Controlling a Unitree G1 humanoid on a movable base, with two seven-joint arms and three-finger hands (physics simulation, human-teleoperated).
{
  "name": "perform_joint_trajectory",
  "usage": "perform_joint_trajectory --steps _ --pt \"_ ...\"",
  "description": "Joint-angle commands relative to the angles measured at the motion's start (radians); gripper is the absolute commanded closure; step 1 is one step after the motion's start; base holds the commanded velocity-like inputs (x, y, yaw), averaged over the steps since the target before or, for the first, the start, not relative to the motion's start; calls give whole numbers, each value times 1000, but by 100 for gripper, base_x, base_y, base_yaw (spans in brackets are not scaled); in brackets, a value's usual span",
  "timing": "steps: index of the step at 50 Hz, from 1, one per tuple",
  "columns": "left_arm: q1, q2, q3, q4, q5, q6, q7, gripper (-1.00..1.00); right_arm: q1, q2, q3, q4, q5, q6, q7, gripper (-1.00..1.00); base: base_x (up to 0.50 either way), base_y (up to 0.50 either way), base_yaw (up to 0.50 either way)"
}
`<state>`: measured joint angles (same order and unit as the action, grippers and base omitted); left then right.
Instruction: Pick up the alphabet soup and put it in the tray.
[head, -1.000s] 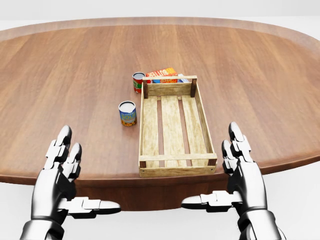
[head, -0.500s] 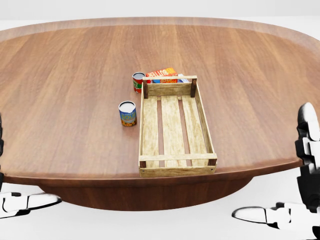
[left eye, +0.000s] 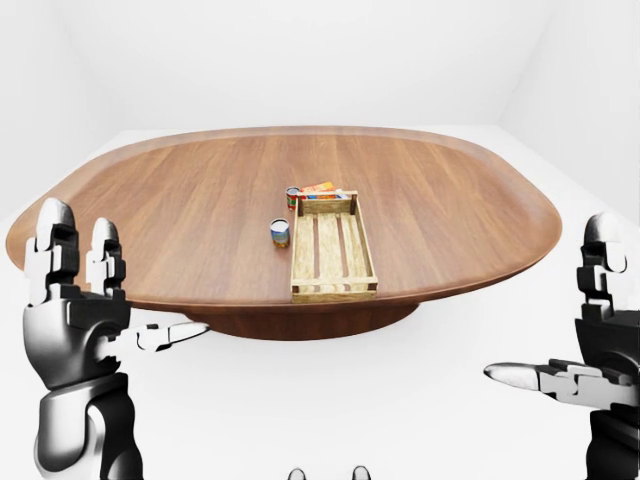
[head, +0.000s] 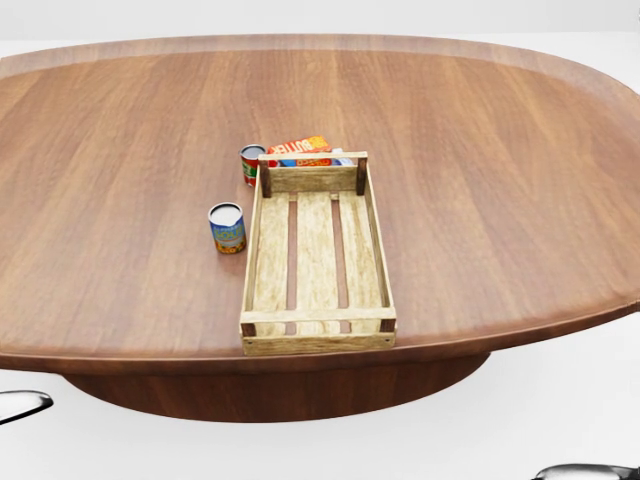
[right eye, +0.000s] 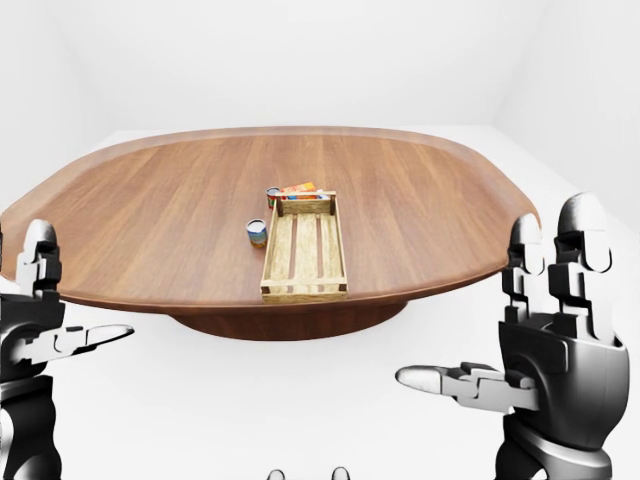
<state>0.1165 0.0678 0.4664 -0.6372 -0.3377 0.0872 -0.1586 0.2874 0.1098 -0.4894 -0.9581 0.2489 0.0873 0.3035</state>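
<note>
Left-eye view: both hands' fingers spread wide, empty, held off the counter (head: 120, 120) edge. Alphabet soup (head: 227, 228) stands upright well beyond left hand (left eye: 72, 310) fingers, just beside tray (head: 254, 270). Right hand (right eye: 555, 350) idle. Nothing grasped yet; tray holds 0 cans.

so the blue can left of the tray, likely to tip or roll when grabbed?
The blue can stands upright, short and wide, so it probably resists tipping. If knocked over, its round wall would likely roll on the smooth table. Likely rigid.

Head view looks down close; eye views wider, sharing the table (left eye: 200, 220).
</note>
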Motion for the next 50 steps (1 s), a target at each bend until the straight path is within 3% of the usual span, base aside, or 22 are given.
perform_joint_trajectory --steps 1,9,13,16,20,25,32,36,38,41,43,50 --pt "0 -3 32 -10 -21 0 0 -100 4 13 -51 -46 25 0 20 -100 0 -50 0" --pt "-13 8 36 -25 -26 0 13 -100 7 18 -51 -40 22 0 24 -100 0 -50 0" --pt "-44 36 53 -79 -54 0 49 -100 6 18 -53 -38 24 0 24 -100 0 -50 0" --pt "-19 9 33 -15 -19 0 15 -100 3 18 -49 -22 14 0 20 -100 0 -50 0" --pt "-41 32 49 -54 -52 0 43 -100 1 14 -25 -23 -2 0 11 -100 0 -4 0" --pt "-31 22 40 -35 -37 0 34 -100 10 3 13 15 -86 0 6 -100 0 0 0" --pt "-43 33 46 -57 -47 0 49 -100 23 20 -10 -9 -58 0 33 -100 48 -17 0" --pt "-11 6 26 -4 -14 0 16 -100 31 30 -3 -1 -69 0 45 -100 50 -15 0" --pt "-35 31 46 -64 -44 0 45 -100 37 33 -3 4 -70 0 52 -100 50 -13 0" --pt "-14 7 31 -10 -17 0 16 -100 35 32 -6 -6 -71 0 53 -100 50 -13 0" --pt "-34 27 46 -51 -40 0 40 -100 33 33 -10 -15 -68 0 53 -100 50 -12 0" --pt "-12 7 31 23 -12 0 9 -100 31 32 17 -2 -100 0 50 -100 50 -12 0"
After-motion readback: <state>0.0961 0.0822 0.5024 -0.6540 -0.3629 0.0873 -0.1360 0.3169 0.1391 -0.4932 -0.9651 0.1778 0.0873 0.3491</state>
